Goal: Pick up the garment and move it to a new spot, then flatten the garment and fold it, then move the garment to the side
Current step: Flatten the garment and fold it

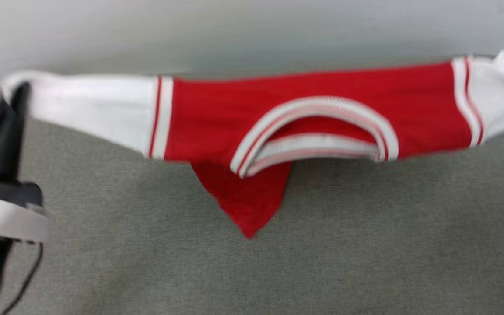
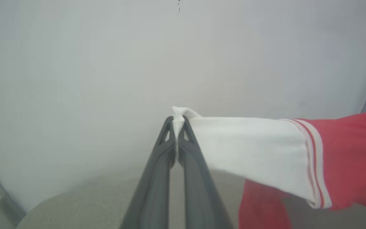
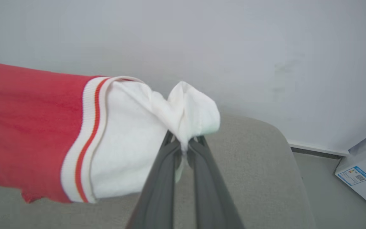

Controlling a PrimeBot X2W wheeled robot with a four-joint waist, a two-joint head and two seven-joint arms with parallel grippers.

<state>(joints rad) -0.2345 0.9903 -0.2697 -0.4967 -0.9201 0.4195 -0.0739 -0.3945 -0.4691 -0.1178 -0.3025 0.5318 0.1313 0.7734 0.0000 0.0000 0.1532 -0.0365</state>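
The garment [image 1: 217,118] hangs stretched in the air across the head view, red body in the middle, a white sleeve at each end and the striped collar [image 1: 313,131] facing me. A red corner droops toward the grey surface [image 1: 365,245]. My left gripper [image 2: 177,122] is shut on the tip of the garment's left white sleeve [image 2: 249,146]. My right gripper [image 3: 184,141] is shut on the bunched right white sleeve [image 3: 189,111]. In the head view the left gripper [image 1: 15,94] shows dark at the far left edge. No lettering is visible on the garment.
A grey fabric-covered table lies under the garment, with a pale wall [image 1: 252,30] right behind it. In the right wrist view the table's rounded corner [image 3: 278,133], the floor and a white box [image 3: 364,181] with a blue label sit at the lower right.
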